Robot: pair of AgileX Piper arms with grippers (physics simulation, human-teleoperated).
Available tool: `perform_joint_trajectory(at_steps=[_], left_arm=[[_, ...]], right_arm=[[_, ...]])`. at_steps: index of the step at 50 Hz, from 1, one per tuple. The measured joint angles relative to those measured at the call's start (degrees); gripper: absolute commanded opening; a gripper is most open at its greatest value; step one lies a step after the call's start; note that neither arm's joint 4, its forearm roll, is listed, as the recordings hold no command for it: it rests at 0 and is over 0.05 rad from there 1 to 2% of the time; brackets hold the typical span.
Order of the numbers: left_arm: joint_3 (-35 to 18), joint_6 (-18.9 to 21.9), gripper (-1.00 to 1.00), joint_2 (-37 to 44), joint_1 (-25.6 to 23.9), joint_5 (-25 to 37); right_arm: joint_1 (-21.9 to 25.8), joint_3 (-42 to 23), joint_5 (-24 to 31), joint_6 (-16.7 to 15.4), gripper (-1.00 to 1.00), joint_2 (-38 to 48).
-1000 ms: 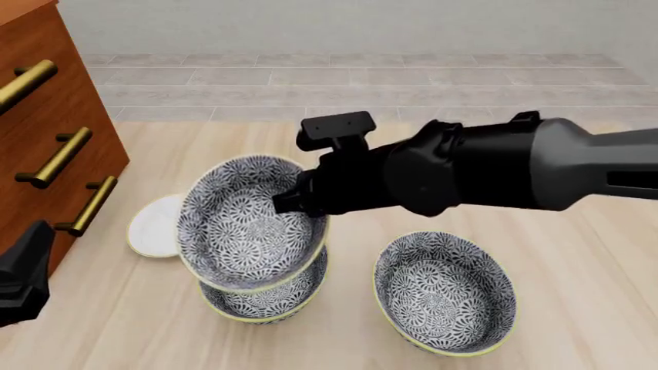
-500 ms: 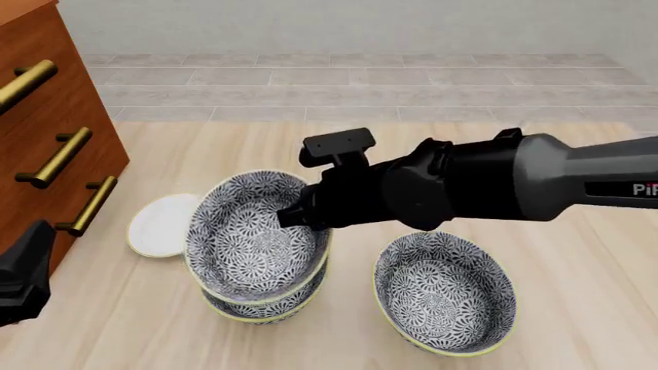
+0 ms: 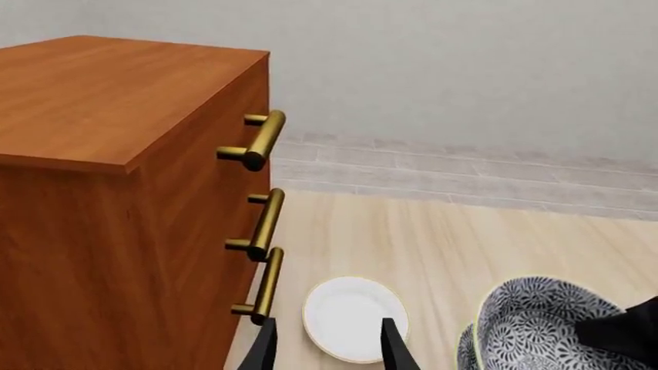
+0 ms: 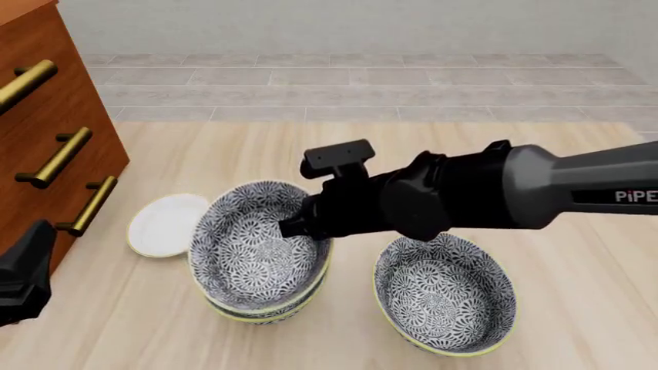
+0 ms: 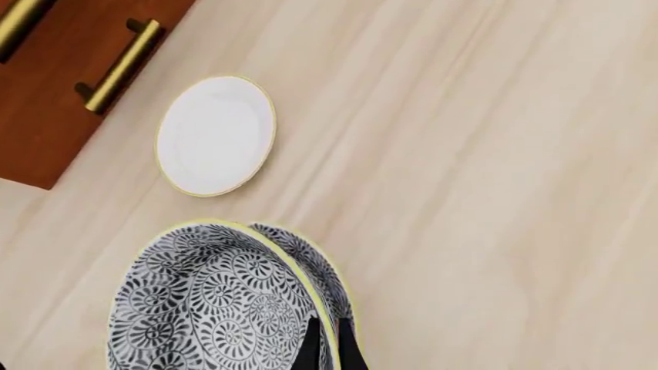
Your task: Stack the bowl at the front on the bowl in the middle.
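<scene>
The bowl at the front (image 4: 255,247), grey-blue floral with a yellow-green rim, sits nested in the identical bowl in the middle (image 4: 262,312), only slightly tilted. My right gripper (image 4: 293,223) is shut on the top bowl's right rim. In the right wrist view its fingertips (image 5: 308,348) pinch that rim, with the top bowl (image 5: 216,308) over the lower bowl's edge (image 5: 313,266). My left gripper (image 3: 329,351) stands open and empty near the cabinet, well left of the bowls (image 3: 545,324). It shows as a dark shape (image 4: 21,277) at the front left.
A third identical bowl (image 4: 444,291) stands at the front right. A small white plate (image 4: 165,223) lies left of the stack, beside a wooden drawer cabinet (image 4: 41,116) with brass handles (image 3: 265,223).
My right gripper has carried the held bowl down and levelled it, from tilted above the lower bowl to nested in it. The left arm has not moved.
</scene>
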Motion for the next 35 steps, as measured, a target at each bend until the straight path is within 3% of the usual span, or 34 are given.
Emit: perform_joint_trajectory(at_steps=[11,12,35], left_arm=[[0.0,0.01,1.0,0.04,-0.02,-0.03],[0.0,0.01,1.0,0.03,-0.03,-0.02],[-0.01,-0.2,1.0,-1.79,-0.27,1.45]], right_arm=[[0.15,0.11,-0.37,0.19,-1.0,0.52],[0.18,0.1,-0.39,0.21,1.0,0.54],[0.26,-0.03,-0.48,0.18,1.0,0.1]])
